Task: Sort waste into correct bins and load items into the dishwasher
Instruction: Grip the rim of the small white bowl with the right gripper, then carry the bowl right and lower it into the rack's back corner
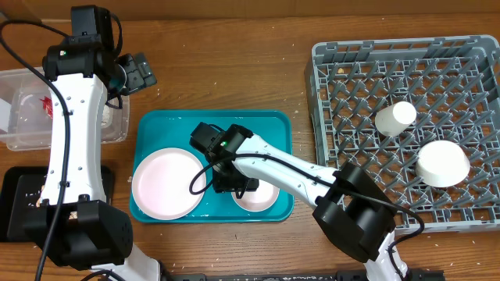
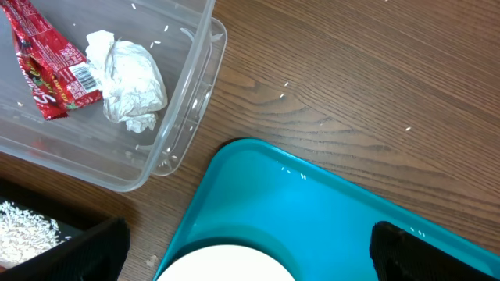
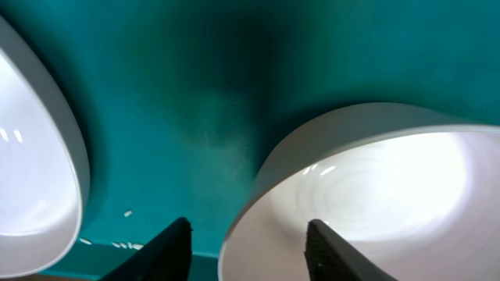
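White bowl [image 1: 258, 195] sits on the teal tray [image 1: 234, 125], just right of the plate [image 1: 164, 183]. Right gripper [image 3: 246, 251] is low over it, jaws apart, straddling its rim: one finger inside, one outside, not clamped. Cup [image 1: 394, 117] and second bowl [image 1: 443, 162] are in the rack [image 1: 344, 78]. Wrapper [image 2: 47, 70] and napkin [image 2: 129, 82] are in the tub [image 2: 187, 101], rice [image 2: 23, 226] in the black tray [image 1: 16, 203]. Left gripper [image 1: 137, 74] hovers over the desk [image 2: 351, 78] between tub and teal tray, jaws wide apart, empty.
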